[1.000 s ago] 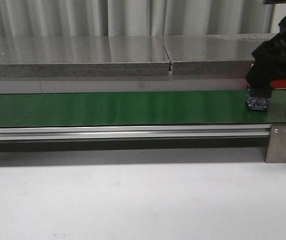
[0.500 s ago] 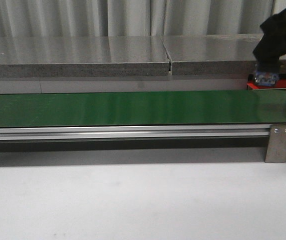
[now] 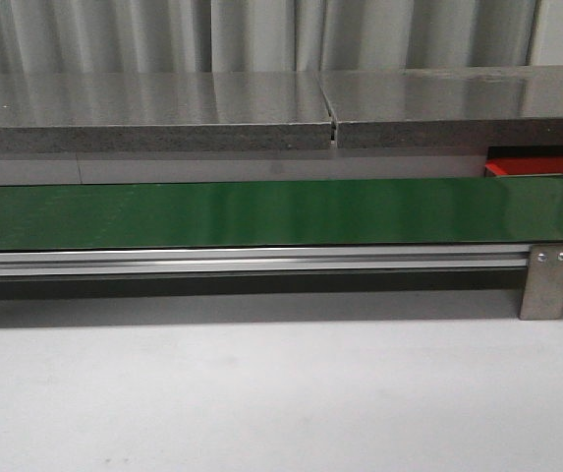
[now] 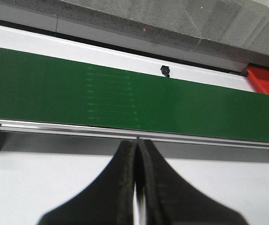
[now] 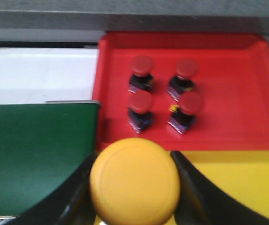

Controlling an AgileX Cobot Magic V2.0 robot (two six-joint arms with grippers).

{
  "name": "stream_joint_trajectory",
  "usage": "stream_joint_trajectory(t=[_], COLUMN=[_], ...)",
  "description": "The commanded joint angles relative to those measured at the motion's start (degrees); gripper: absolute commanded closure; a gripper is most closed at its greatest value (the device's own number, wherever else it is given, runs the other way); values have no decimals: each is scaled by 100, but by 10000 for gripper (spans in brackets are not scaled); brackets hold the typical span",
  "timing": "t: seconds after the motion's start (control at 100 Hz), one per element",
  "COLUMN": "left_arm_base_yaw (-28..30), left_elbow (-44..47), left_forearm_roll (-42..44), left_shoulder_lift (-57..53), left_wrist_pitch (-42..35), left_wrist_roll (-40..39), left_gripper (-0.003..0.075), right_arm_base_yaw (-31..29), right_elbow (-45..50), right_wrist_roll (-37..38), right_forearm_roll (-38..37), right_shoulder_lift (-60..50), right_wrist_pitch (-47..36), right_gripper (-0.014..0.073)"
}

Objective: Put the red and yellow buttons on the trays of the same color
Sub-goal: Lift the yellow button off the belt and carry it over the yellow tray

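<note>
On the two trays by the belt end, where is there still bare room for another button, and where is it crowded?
The red tray has four red buttons clustered in its half nearer the green belt; the half away from the belt is bare. The yellow tray shows bare surface beside the right gripper, which holds a yellow button over it.

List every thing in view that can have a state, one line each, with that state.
left gripper: shut, empty, hanging short of the belt.
right gripper: shut on the yellow button, above the yellow tray.
four red buttons: upright on the red tray, in two rows of two.
green belt: bare, nothing riding on it.
</note>
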Motion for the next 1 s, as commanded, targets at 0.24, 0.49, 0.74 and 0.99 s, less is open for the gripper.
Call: stream_joint_trajectory(t=[0.24, 0.49, 0.74, 0.99], left_arm_base_yaw=[-48, -48, -48, -48], left_elbow=[-152, -152, -152, -152], left_forearm_roll=[-199, -199, -199, -199], left_shoulder_lift=[33, 33, 33, 33], left_wrist_pitch=[-293, -293, -293, -293], left_wrist_roll=[-23, -23, -23, -23], left_gripper=[739, 739, 739, 739], right_arm_base_yaw=[-778, -772, -688, -321], right_elbow=[891, 1966, 2171, 2171], right_wrist_roll=[343, 343, 343, 343], right_forearm_roll=[-57, -30, 63, 68], right_shoulder_lift=[-183, -133, 335, 906], right_wrist_pitch=[-1097, -2412, -3167, -3490], right_gripper=[536, 536, 536, 536])
